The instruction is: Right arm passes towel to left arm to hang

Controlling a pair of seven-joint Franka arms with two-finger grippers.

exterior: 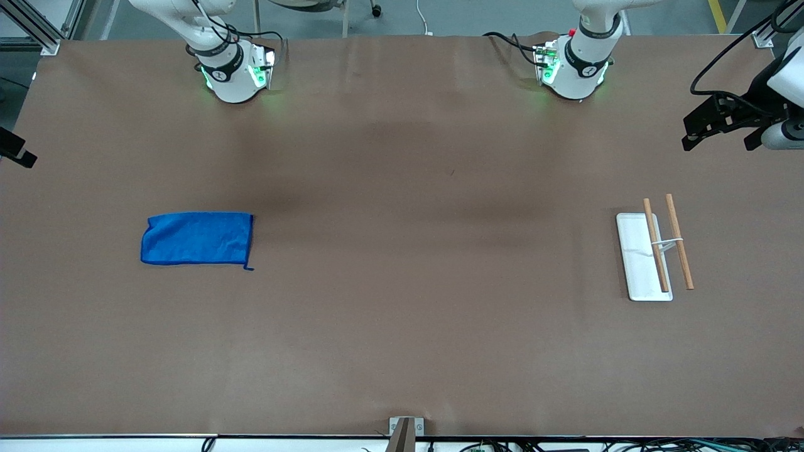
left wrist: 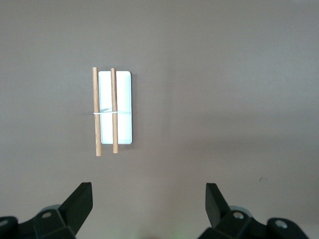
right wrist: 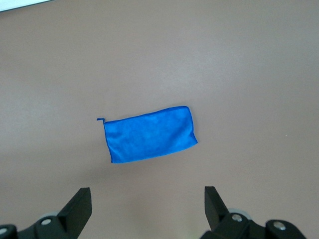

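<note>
The blue towel [exterior: 198,238] lies flat on the brown table toward the right arm's end; it also shows in the right wrist view [right wrist: 149,134], with a short thread at one corner. My right gripper [right wrist: 148,201] is open and empty, high over the table beside the towel; only a black part of it [exterior: 16,150] shows at the front view's edge. My left gripper [exterior: 719,139] is open and empty, high over the left arm's end of the table. In its wrist view [left wrist: 148,199] the jaws stand wide apart.
A rack with a white base [exterior: 634,251] and two wooden rods [exterior: 679,242] stands toward the left arm's end; the left wrist view shows the base [left wrist: 123,107] from above. The table's front edge carries a small bracket [exterior: 405,430].
</note>
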